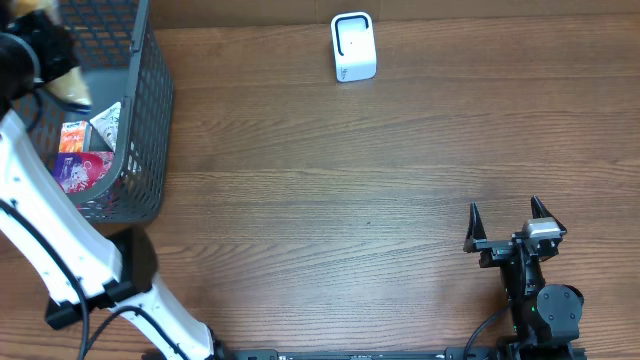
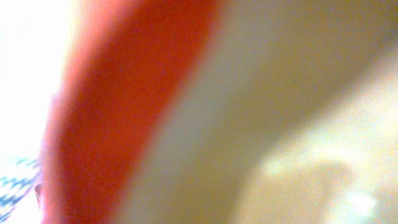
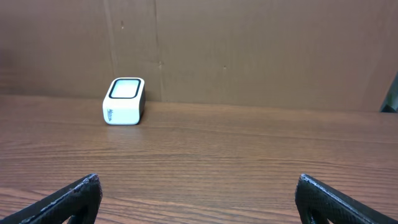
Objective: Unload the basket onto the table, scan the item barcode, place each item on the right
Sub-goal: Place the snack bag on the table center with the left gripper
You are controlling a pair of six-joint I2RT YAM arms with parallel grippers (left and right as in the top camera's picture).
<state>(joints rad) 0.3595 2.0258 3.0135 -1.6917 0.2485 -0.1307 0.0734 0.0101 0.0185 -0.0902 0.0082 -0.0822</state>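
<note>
Left gripper: fingers closed, above the wire basket at the table's far left corner. They pinch a tan packet; the left wrist view is only a red and beige blur.
Basket contents, below the gripper: white packet, orange packet, magenta packet.
Right gripper: fingers spread wide, empty, over the wooden table at the near right.
Barcode scanner: white, upright at the far edge, well apart from both.
</note>
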